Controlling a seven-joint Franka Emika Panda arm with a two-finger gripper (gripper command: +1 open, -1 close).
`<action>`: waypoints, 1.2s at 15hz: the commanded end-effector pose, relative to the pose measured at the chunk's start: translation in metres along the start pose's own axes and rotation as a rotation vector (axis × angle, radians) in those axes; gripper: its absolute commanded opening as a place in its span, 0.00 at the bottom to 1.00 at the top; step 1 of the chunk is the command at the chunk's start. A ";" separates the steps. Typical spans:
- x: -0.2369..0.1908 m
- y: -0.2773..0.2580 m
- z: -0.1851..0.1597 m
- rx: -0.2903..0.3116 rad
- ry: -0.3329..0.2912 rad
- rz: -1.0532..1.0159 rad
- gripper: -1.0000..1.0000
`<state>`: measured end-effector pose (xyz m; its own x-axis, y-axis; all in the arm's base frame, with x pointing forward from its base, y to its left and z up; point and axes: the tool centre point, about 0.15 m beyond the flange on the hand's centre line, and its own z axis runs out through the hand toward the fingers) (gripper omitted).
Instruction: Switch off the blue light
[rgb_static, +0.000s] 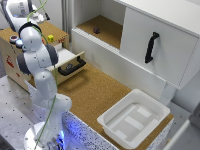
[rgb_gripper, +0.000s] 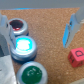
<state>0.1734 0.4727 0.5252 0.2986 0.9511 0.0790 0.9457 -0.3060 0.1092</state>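
In the exterior view the white Panda arm (rgb_static: 40, 65) rises from its base at the lower edge of the exterior view's left and bends over a wooden box (rgb_static: 10, 55) with a cork top. Its pincer is hidden behind the arm's own links here, so this view does not show its state. A yellow block (rgb_static: 50, 38) sits on the box's cork top near its far edge. A drawer (rgb_static: 70, 62) with a black handle stands pulled out from the box. On the cork table (rgb_static: 92, 92) a white tray (rgb_static: 134, 119) rests at the near corner on the exterior view's right. Behind it stands a white cabinet (rgb_static: 160, 45) with a black handle (rgb_static: 151, 47), and a small dark object (rgb_static: 96, 30) lies on the cabinet's open shelf. A blue-violet glow shows at the robot's base.

In the wrist view the gripper (rgb_gripper: 41, 26) hangs wide apart, its two blue-grey fingertips (rgb_gripper: 73, 27) holding nothing. The blue light (rgb_gripper: 24, 47) glows bright cyan, lit, between the fingertips and nearer one of them. It sits in a row on the cork top between a red button (rgb_gripper: 18, 26) and a green button (rgb_gripper: 32, 74), each in a silver-grey rim. A red block (rgb_gripper: 77, 56) with a letter lies apart from the buttons
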 end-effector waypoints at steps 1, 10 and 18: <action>0.031 -0.040 -0.003 -0.031 -0.040 -0.078 1.00; 0.064 -0.060 0.011 0.090 -0.030 -0.260 0.00; 0.072 -0.038 0.032 0.029 -0.024 -0.214 0.00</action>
<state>0.1459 0.5352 0.5002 0.0759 0.9889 0.1281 0.9934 -0.0861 0.0761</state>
